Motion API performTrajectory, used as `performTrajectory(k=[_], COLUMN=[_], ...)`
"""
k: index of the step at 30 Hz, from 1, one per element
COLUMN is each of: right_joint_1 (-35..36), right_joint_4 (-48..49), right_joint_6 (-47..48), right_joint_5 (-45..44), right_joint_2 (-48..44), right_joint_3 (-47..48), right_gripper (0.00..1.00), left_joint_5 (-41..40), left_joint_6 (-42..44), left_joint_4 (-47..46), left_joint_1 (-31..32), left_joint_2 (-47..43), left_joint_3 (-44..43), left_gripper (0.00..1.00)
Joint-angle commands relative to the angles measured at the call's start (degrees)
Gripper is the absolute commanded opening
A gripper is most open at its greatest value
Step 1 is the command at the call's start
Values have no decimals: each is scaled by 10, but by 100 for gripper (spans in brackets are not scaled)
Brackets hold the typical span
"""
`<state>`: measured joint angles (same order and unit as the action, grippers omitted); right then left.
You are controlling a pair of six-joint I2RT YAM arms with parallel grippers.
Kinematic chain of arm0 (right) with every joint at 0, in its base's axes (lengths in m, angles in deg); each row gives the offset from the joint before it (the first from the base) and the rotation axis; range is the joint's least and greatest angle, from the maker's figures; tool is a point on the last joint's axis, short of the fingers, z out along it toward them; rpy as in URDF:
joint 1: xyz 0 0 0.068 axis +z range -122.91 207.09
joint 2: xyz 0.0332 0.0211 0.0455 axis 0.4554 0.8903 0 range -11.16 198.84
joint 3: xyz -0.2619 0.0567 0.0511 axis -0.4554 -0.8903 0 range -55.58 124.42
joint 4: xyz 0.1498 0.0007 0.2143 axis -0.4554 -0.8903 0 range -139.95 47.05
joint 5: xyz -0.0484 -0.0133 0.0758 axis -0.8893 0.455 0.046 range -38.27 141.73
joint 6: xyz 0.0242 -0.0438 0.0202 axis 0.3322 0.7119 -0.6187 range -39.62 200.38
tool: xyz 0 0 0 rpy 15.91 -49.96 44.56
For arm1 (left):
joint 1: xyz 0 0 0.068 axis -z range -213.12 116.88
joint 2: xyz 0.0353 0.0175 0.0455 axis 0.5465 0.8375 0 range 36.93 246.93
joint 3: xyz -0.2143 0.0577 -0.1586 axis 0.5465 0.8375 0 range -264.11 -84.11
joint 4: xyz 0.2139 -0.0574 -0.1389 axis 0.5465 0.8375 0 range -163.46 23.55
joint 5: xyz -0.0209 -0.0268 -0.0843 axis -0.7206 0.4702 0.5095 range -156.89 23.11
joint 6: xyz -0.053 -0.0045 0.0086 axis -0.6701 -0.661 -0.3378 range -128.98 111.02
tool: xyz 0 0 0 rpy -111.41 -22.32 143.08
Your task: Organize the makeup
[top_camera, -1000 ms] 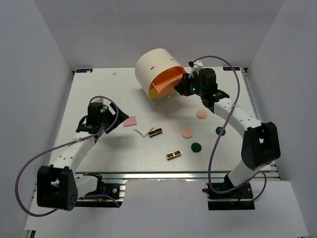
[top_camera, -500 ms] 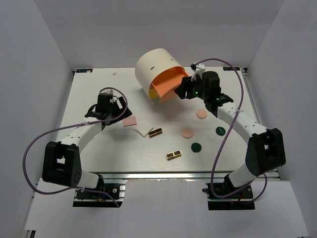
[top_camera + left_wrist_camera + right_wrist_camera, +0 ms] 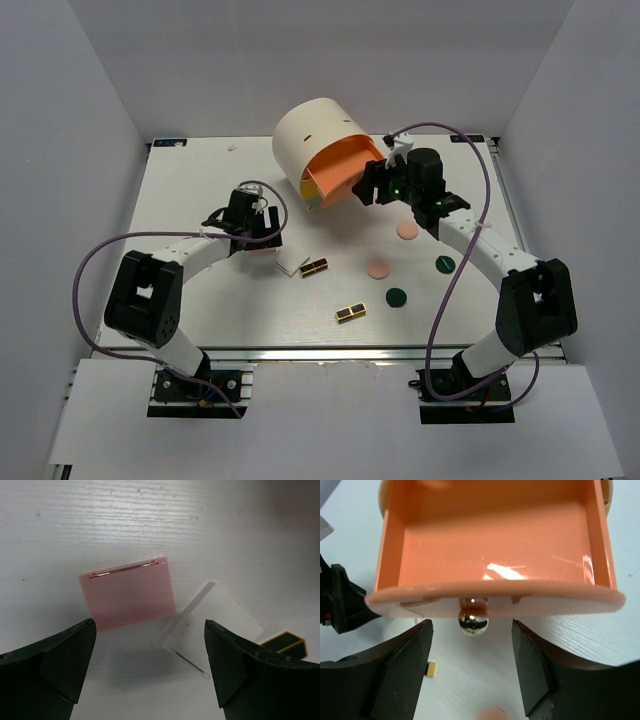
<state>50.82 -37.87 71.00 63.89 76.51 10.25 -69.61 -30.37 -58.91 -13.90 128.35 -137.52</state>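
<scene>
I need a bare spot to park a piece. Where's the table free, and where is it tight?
Bare: the far-left corner of the table, left of the cylinder, and the near strip left of the front palette. The open orange drawer looks empty too. Crowded: mid-table, where pink pad, white card, second palette and discs lie close.

A lab test cell: white table (image 3: 180, 170) boxed by plain white walls (image 3: 70, 120)

Desk: What do the arms look like?

Photographer: Left arm (image 3: 190, 250) and right arm (image 3: 470, 232): white links, black joint blocks, black bases at frame bottom. A purple cable (image 3: 78, 290) loops along each. Fingers (image 3: 60, 665) are matte black wedges.
</scene>
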Motion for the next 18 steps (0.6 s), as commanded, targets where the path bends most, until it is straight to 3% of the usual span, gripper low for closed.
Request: performTrajectory(k=[1,6,12,18], right_joint_1=[-3,-3,-4,-7], right_joint_4=[22,21,10,7], right_joint_6=[19,24,34,52], right_joint_5=[6,8,9,8], right_joint_2=[-34,-51,-71,-95], right_joint_3=[-15,-35,-48,-65], right_gripper=[70,74,81,82], left_joint_5=[-78,-130,-138,-134], left_joint_6=[2,-16,-21,-33], left_joint_4=[10,15,27,14], left_joint_1=[13,16,20,25], left_joint_2=[17,40,74,100], left_joint_3=[-21,-31,-48,-45], left_gripper=[98,98,98,95])
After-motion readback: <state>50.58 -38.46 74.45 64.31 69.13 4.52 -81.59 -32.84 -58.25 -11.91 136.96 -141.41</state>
